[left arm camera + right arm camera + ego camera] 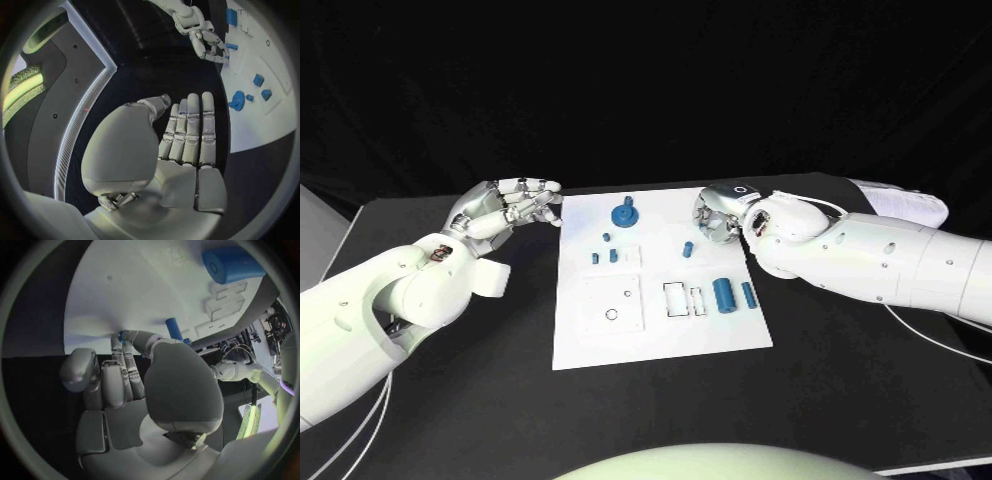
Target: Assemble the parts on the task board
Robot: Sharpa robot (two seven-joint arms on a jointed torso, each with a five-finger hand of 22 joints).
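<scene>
Over the task board (661,330), right hand (721,218) fingertips pinching a small blue part (122,334)

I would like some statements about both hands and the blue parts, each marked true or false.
1. The left hand holds a blue part. False: it holds nothing, beside the white task board.
2. The right hand is over the board's far right edge. True.
3. The large blue cylinder lies on the board. True.
4. The round blue knob part lies on the black table. False: it is on the board.
</scene>
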